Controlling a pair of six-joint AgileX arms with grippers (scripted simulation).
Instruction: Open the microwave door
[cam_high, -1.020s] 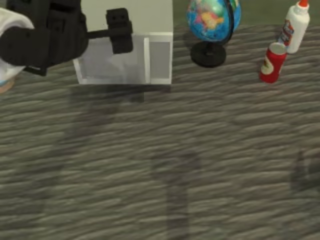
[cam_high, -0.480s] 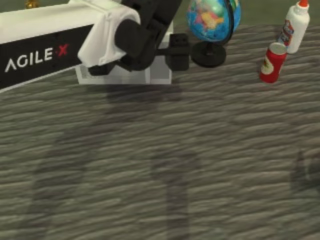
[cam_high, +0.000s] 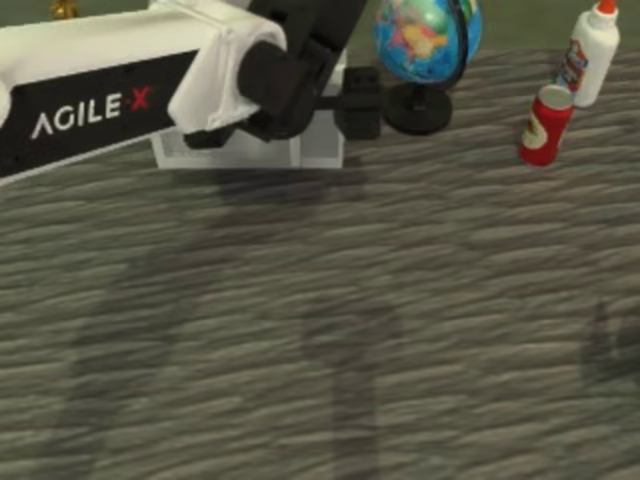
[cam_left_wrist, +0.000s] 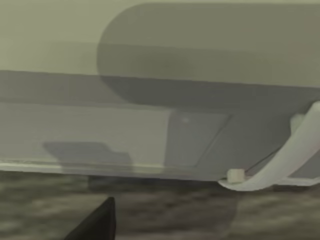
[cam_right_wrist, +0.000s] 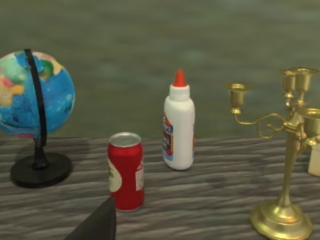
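now | left arm (cam_high: 110, 95) stretched across microwave (cam_high: 320, 150) | left pincer (cam_high: 358, 100) at right edge

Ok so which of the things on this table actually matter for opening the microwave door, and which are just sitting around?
Part of the job:
microwave
microwave door
left gripper, reaching across the microwave's front

Just lying about:
globe
red can
glue bottle
gold candelabra

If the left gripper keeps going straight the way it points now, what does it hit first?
Probably the microwave's front: in the left wrist view the left gripper points at it, and it fills most of the picture, with the door handle at the right.
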